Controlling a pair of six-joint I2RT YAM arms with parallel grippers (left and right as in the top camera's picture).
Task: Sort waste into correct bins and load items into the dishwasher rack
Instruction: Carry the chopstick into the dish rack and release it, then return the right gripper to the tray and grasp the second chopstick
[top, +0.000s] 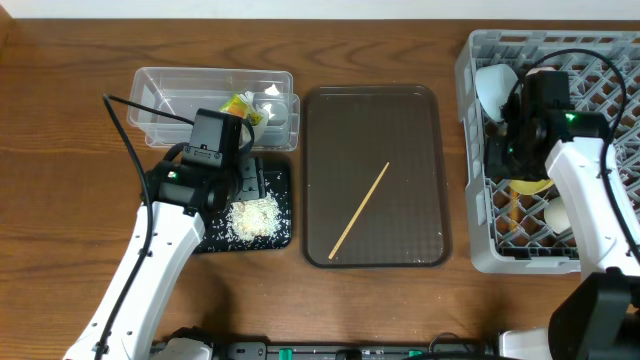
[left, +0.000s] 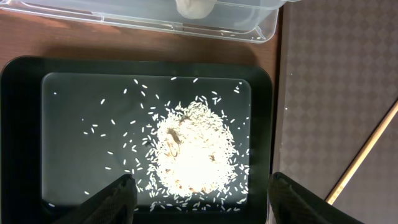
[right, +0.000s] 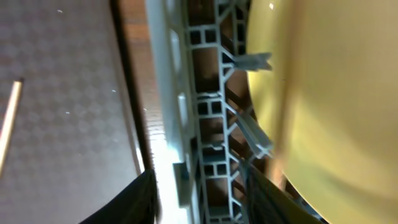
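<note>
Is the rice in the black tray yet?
Yes, in. The rice lies heaped on the floor of the black tray, with loose grains scattered around it inside the rim.

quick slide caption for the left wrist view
Left gripper open above the black tray, rice heaped inside; clear tub beyond, one chopstick on the brown tray alongside.

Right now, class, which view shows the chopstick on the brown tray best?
Overhead: the whole chopstick lies diagonally on the brown tray. Left wrist catches only part at its right edge; right wrist, a sliver.
</note>
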